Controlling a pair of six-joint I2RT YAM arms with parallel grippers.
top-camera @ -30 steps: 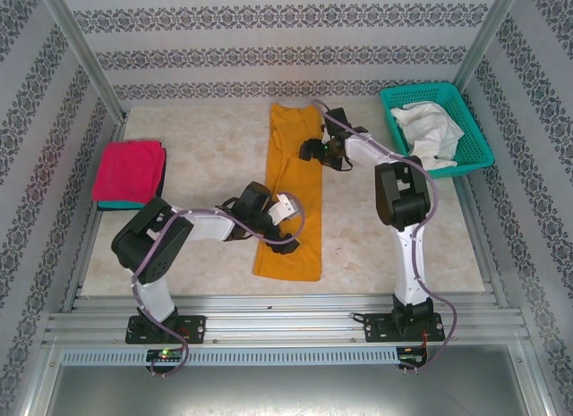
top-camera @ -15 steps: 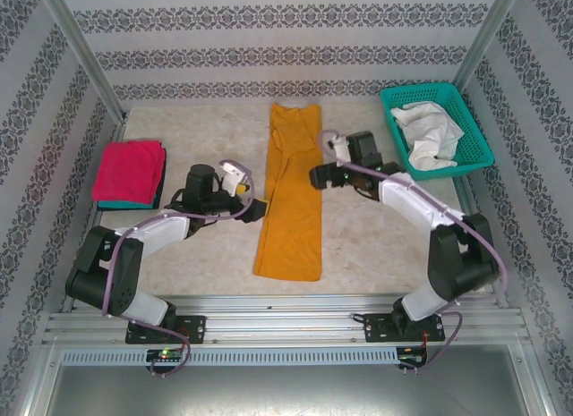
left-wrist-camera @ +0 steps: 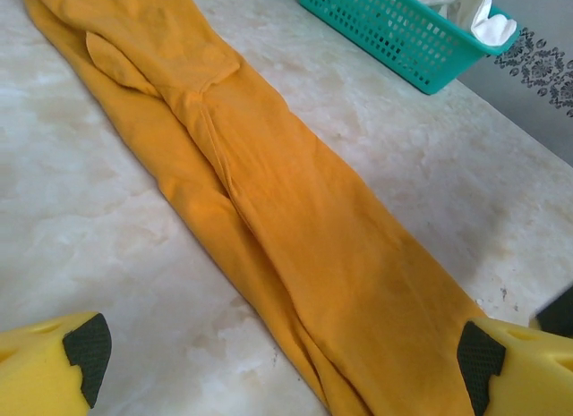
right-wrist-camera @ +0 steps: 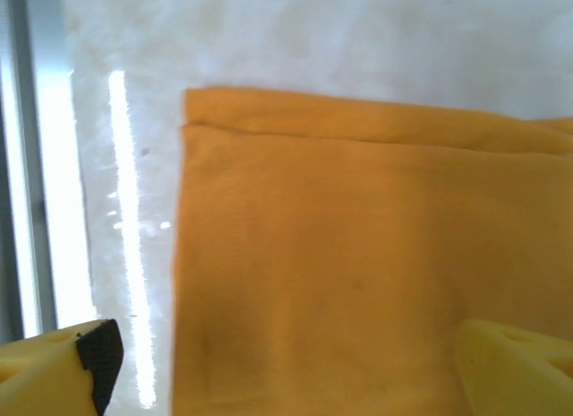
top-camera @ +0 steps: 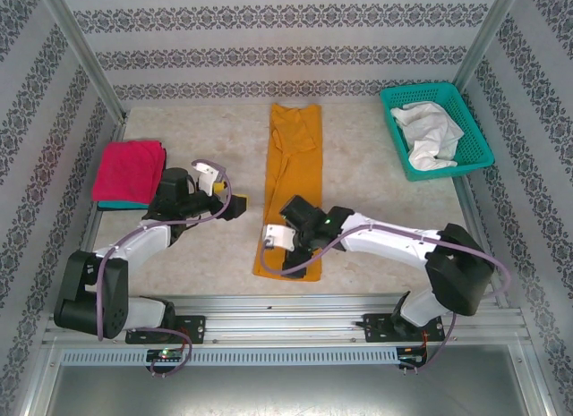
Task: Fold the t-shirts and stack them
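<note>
Both grippers gape empty: our left gripper (left-wrist-camera: 283, 353) hangs beside the lengthwise-folded orange t-shirt (top-camera: 291, 192) on the table (top-camera: 380, 275), our right gripper (right-wrist-camera: 300, 358) over its near hem. Next, we judge: pinch that hem, fold toward the collar.

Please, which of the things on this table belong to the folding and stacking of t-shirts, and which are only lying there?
Belong to the job:
orange t-shirt, a long strip mid-table
magenta t-shirt, folded, on top of the teal t-shirt at the left

Only lying about:
teal basket, far right
white cloth in it, kind unclear
</note>
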